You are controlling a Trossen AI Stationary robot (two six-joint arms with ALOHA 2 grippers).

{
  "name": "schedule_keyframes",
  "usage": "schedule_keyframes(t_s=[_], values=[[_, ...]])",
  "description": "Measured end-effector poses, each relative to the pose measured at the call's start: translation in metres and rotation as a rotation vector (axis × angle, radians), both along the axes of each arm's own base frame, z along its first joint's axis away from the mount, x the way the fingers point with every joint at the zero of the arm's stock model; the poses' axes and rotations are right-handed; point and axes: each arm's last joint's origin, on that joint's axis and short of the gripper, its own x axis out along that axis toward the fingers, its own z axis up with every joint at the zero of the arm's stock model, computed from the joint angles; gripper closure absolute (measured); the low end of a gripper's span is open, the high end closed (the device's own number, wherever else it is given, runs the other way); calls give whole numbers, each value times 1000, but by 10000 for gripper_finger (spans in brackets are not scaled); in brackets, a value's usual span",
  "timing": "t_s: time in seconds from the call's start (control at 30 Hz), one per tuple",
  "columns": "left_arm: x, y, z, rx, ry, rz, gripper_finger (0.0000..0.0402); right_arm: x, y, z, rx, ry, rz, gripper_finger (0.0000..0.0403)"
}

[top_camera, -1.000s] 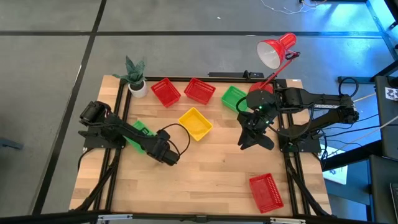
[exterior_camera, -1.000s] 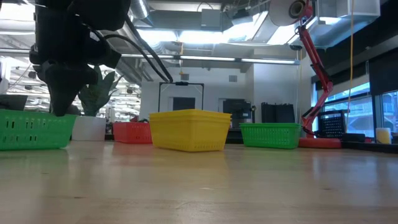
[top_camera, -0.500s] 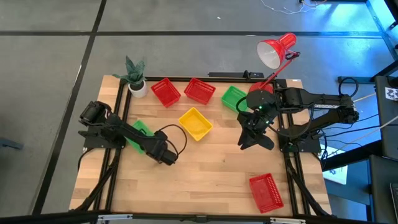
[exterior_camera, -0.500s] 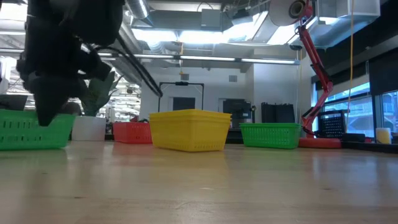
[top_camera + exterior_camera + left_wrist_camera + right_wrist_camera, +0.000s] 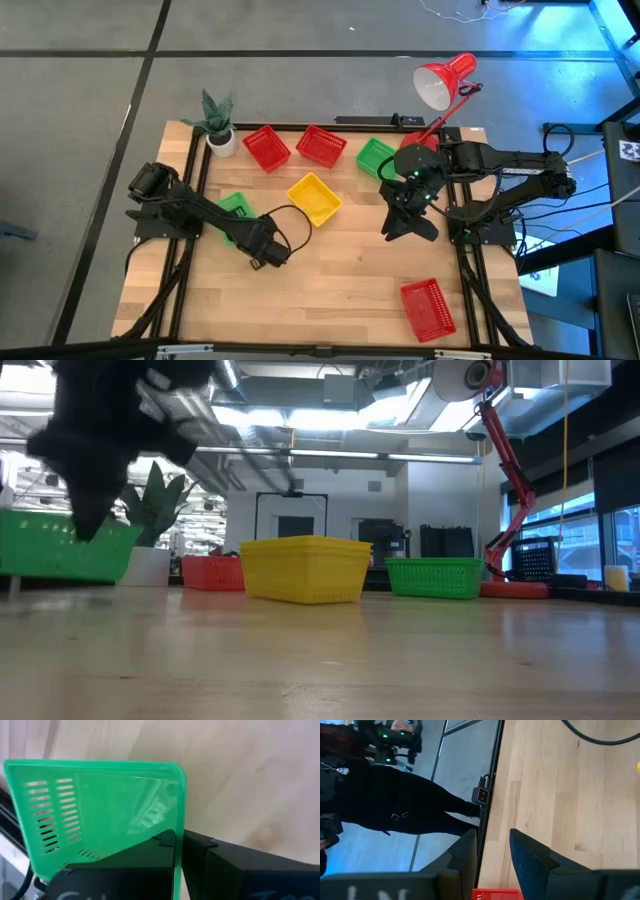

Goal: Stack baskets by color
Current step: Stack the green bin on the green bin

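A green basket (image 5: pixel 233 206) hangs tilted at the table's left, with my left gripper (image 5: pixel 248 228) shut on its wall; it also shows in the low view (image 5: pixel 55 545). A yellow basket (image 5: pixel 314 198) sits mid-table. Two red baskets (image 5: pixel 265 147) (image 5: pixel 321 145) and another green basket (image 5: pixel 376 157) rest along the far side. A third red basket (image 5: pixel 428 307) lies near the front right corner. My right gripper (image 5: pixel 400 226) hovers open at the right, with nothing between its fingers (image 5: pixel 465 852). My left gripper pinches one side wall of the green basket at its rim (image 5: pixel 179 827), one finger (image 5: pixel 162 842) inside the basket and one (image 5: pixel 202 847) outside. The fingers come steeply from above. The basket is raised off the table and tilted, its floor turned toward the wrist camera.
A red desk lamp (image 5: pixel 445 80) leans over the far right corner. A small potted plant (image 5: pixel 217 122) stands at the far left corner. A person in dark clothes (image 5: pixel 395 795) stands on the floor beyond the table's edge. Bare wood lies across the table's near middle.
My left gripper has taken hold of the green basket, rolled its wrist and risen a little. The basket, which sat flat on the table, has come up off it and tipped.
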Motion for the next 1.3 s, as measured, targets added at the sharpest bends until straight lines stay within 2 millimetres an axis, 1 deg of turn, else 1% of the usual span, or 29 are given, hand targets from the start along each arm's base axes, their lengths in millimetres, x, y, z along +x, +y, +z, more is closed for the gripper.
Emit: schedule_keyframes(t_s=[0.07,0.13,0.27,0.37,0.5,0.57,0.67,0.77,0.87,0.97,1.07,1.17,1.3], values=[[8,-3,17,-11,-30,-20,400,0,0,0,0,6,0,286],[15,-6,39,7,-71,-66,400,-1,0,-1,-5,9,5,286],[30,-15,84,4,-169,-296,401,-1,1,-2,-54,-39,62,286],[39,-19,115,-52,-217,-521,401,-1,1,-1,-121,-113,120,286],[46,-25,150,-162,-302,-800,401,3,-1,-3,-253,-178,122,286],[49,-25,166,-221,-374,-874,401,5,-3,-5,-321,-197,116,286],[54,-21,185,-305,-476,-932,401,11,-2,-9,-386,-213,135,286],[59,-17,199,-371,-570,-976,401,18,1,-12,-427,-268,193,286],[66,-12,204,-441,-656,-1011,401,28,6,-14,-455,-332,234,286],[71,-9,207,-486,-711,-1039,401,38,12,-15,-470,-401,253,286],[74,-6,208,-483,-737,-1040,401,48,14,-17,-470,-440,248,286],[75,-4,209,-481,-748,-1040,401,55,14,-21,-471,-442,247,286],[76,-6,210,-530,-768,-1066,401,65,15,-26,-472,-459,241,286]])
